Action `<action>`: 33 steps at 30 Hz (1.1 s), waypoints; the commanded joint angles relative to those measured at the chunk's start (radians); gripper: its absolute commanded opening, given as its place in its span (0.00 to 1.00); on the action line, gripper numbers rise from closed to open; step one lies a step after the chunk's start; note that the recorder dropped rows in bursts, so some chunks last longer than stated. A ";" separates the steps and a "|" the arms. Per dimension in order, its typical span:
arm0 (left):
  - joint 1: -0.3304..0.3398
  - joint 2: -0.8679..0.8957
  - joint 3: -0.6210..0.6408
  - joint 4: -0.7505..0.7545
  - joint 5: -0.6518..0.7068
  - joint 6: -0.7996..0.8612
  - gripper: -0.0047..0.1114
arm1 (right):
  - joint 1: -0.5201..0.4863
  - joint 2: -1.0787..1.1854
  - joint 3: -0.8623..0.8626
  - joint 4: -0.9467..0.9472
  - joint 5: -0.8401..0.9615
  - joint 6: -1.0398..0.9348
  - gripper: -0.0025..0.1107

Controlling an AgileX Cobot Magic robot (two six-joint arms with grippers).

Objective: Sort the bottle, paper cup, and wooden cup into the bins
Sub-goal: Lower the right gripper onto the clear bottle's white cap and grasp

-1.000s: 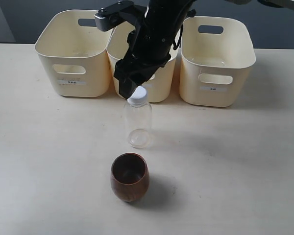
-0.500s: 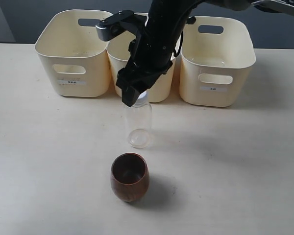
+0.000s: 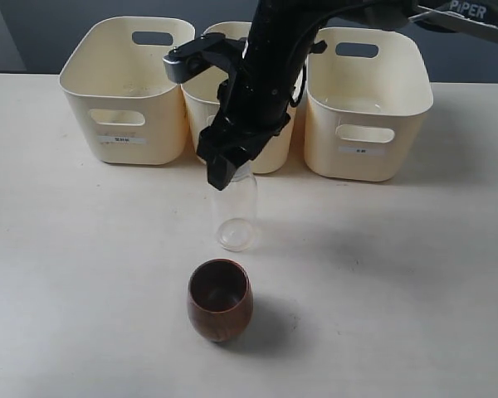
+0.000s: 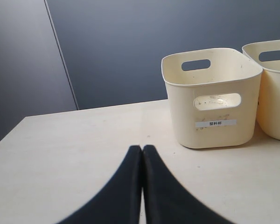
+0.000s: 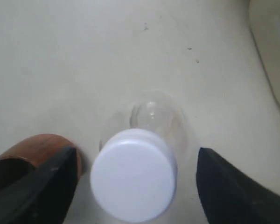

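**A:** In the exterior view, where do we see the bottle (image 3: 235,217)?

**B:** We see it upright on the table (image 3: 398,290), just left of the frame's centre. The right gripper (image 3: 222,176) hangs right over it from above and hides the top of the bottle. Its arm reaches down from the upper middle, in front of the bins (image 3: 398,124) lined along the top.

**A:** And the wooden cup (image 3: 220,298)?

**B:** It stands below the bottle in the picture, near it but apart, with its mouth up.

**A:** What do we get from the left wrist view?

**B:** The left gripper (image 4: 142,148) has its fingers pressed together with nothing between them. It is low over bare table, well apart from a bin (image 4: 214,135) with a white label.

**A:** And from the right wrist view?

**B:** We look straight down on the white cap (image 5: 134,175). The fingers (image 5: 42,191) stand wide, one on each side of the cap, with a gap showing on both sides, so nothing is gripped. The wooden cup's rim peeks out beside one finger.
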 commanded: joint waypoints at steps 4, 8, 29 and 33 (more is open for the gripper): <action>0.000 -0.005 0.002 0.000 -0.005 -0.001 0.04 | 0.001 0.000 0.004 -0.012 -0.004 -0.004 0.62; 0.000 -0.005 0.002 0.000 -0.005 -0.001 0.04 | 0.001 0.000 0.004 -0.012 -0.004 -0.004 0.59; 0.000 -0.005 0.002 0.000 -0.005 -0.001 0.04 | 0.032 -0.008 0.004 0.023 -0.004 -0.055 0.02; 0.000 -0.005 0.002 0.000 -0.005 -0.001 0.04 | 0.048 -0.022 0.004 0.010 -0.022 -0.056 0.02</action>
